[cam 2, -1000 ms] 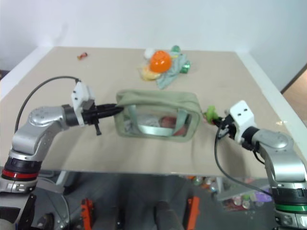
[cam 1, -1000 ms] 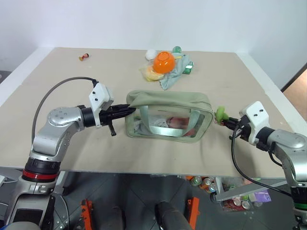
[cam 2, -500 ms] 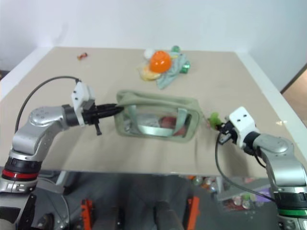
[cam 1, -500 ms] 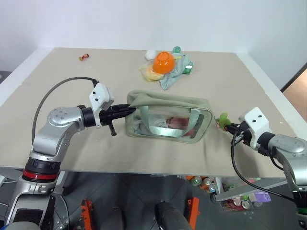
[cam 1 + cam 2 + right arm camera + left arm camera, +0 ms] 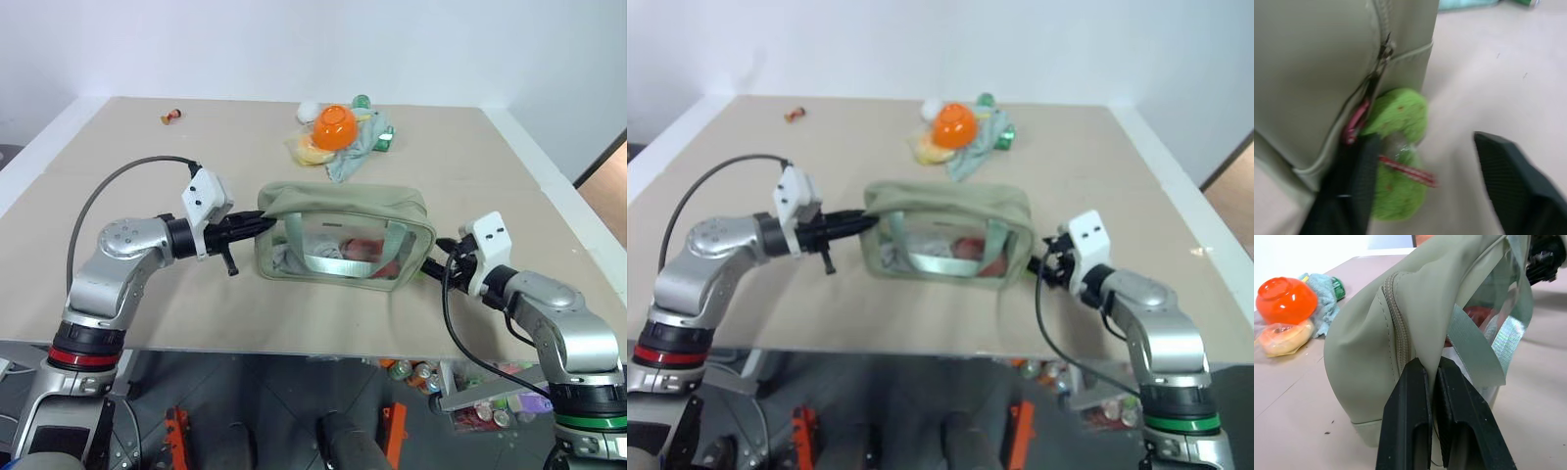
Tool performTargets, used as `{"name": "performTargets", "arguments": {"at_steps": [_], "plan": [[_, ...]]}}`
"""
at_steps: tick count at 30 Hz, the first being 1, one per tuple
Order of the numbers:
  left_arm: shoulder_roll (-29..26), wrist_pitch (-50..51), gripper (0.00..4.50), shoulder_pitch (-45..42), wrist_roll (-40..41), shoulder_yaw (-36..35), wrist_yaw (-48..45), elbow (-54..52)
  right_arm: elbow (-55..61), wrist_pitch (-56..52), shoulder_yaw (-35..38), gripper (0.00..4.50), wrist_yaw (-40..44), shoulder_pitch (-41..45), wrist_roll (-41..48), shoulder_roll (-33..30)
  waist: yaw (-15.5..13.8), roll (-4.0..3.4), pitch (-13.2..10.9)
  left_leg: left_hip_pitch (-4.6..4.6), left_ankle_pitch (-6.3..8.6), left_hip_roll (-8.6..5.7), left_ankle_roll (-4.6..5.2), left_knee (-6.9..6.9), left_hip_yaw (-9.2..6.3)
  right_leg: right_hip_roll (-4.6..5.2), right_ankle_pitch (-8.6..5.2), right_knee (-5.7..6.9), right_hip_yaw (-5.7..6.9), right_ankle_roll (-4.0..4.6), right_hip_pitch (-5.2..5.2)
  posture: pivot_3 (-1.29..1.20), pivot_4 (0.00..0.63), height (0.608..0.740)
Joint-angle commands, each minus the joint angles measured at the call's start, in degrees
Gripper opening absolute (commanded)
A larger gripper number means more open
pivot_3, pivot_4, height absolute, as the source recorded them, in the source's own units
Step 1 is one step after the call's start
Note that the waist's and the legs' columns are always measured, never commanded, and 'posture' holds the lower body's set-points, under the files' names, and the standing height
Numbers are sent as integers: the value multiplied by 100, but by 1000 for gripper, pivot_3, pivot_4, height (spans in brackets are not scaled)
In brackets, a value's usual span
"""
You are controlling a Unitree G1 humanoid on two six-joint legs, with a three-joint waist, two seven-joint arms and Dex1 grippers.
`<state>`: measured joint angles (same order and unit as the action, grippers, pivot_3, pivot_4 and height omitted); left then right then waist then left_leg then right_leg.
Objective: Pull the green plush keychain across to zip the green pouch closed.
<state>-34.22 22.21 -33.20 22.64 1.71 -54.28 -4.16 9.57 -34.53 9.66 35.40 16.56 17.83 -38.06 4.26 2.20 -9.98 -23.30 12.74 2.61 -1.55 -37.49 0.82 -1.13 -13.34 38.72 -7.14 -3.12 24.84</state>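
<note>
Right hand (image 5: 1422, 191) newly apart from fuzzy keychain (image 5: 1400, 147)

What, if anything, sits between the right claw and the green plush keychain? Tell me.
Nothing visible. In the right wrist view the green plush keychain hangs against the end of the green pouch, beside one finger of the open right claw, with bare table between the fingers.
</note>
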Motion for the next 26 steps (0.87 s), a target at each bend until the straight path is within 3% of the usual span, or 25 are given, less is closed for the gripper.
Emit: {"name": "performTargets", "arguments": {"at_steps": [1, 4, 5, 11, 16, 22, 26], "plan": [[5, -92, 0, -109, 24, -156, 54, -88, 15, 402, 285, 4487, 151, 148, 48, -184, 1, 0, 0, 0, 0, 0, 0, 0, 1, 0, 0, 0, -1, 0, 1, 0, 150, 740], [-55, 189, 0, -104, 397, -493, 70, -193, -164, 361, 666, 4487, 425, 171, 256, -530, 1, -3, -2, -1, 0, 0, 0, 1, 1, 0, 0, 0, -1, 0, 2, 0, 150, 740], [-98, 253, 782, -85, 490, -564, 48, -243, -223, 335, 781, 4500, 544, 174, 332, -660, 1, -3, -4, -4, 0, 0, 0, 1, 1, 0, 0, 0, -1, 0, 5, 0, 150, 740], [-274, 617, 2794, 82, 846, -854, 82, -522, -147, 117, 1193, 4500, 1337, -14, 877, -1324, 8, -2, -4, -2, 1, 2, 1, 7, 0, -1, -2, -1, 1, -3, 4, 0, 150, 740], [-400, 865, 4466, 454, 1036, -1455, 495, -551, 409, -363, 1474, 4500, 1682, -391, 1526, -1411, 14, -3, -4, 1, 1, 4, 1, 7, -4, -3, -1, 1, 4, -1, 4, 0, 150, 740], [-460, 302, 4494, 1481, 480, -1648, 892, -753, 1210, -301, 1631, 4500, 1536, -1185, 1755, -1093, -1, 2, -3, -2, 1, 3, 1, 8, -2, 2, -5, -2, 3, -2, 4, 0, 150, 740], [-384, -154, 4494, 2077, -201, -1195, 1155, -888, 1395, 186, 1493, 4500, 1135, -1516, 1526, -524, -1, 6, -4, 0, 1, 1, 0, 5, 0, 5, -6, -7, 3, 3, -2, 0, 150, 740]]}}
